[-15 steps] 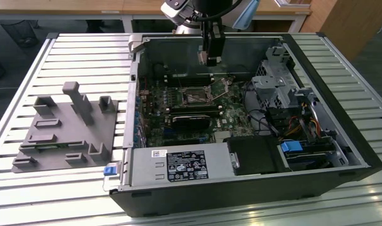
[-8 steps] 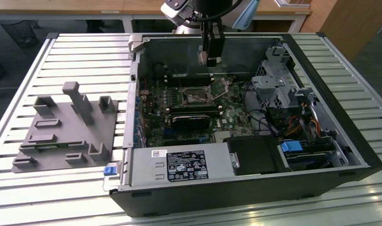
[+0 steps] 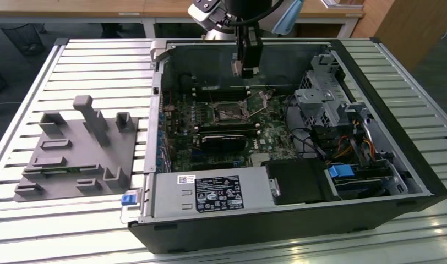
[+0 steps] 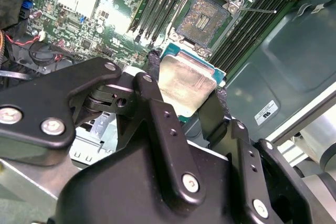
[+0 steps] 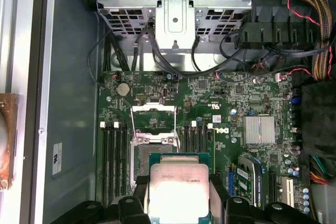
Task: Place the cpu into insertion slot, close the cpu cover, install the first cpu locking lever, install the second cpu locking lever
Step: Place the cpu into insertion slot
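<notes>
In the exterior view, an open case lies on a slatted table, with a grey fixture on the table at the exterior view's left. The arm comes down from the top edge. Its gripper hangs inside the case, above the board and clear of it. The slot sits on the board below the gripper, towards the far side, and shows a dark centre.

In the second wrist view, the gripper pinches the cpu by two opposite edges, one black finger on each side. The cpu's dull metal top faces the camera and a green edge shows around it. The cpu is held off the board and is not seated. The slot lies beyond it, uncovered, its contact field bare. A thin wire lever runs out from one corner of the slot across the long black memory slots.

In the first wrist view, the gripper clamps the cpu, which overlaps the near edge of the slot. The cover is swung open, and green board shows through its square window. A metal drive cage and bundled cables lie farther off.
</notes>
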Tool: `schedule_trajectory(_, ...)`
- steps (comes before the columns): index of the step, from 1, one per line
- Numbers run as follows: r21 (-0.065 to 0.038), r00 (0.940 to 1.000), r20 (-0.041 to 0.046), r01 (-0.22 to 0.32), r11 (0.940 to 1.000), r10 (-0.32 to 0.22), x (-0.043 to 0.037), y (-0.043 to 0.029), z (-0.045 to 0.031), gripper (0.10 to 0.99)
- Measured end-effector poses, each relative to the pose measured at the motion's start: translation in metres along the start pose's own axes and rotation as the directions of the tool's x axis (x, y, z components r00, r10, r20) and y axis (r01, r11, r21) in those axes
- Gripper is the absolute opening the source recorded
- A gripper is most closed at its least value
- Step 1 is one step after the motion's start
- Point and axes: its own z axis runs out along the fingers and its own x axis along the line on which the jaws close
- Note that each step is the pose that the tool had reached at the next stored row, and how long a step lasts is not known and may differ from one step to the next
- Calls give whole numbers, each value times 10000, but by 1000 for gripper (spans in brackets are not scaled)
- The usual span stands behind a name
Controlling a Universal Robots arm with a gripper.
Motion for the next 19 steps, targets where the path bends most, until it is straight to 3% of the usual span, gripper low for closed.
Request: schedule_trajectory(19, -4, 9999, 14, -168, 9999, 168, -1, -3, 28, 541)
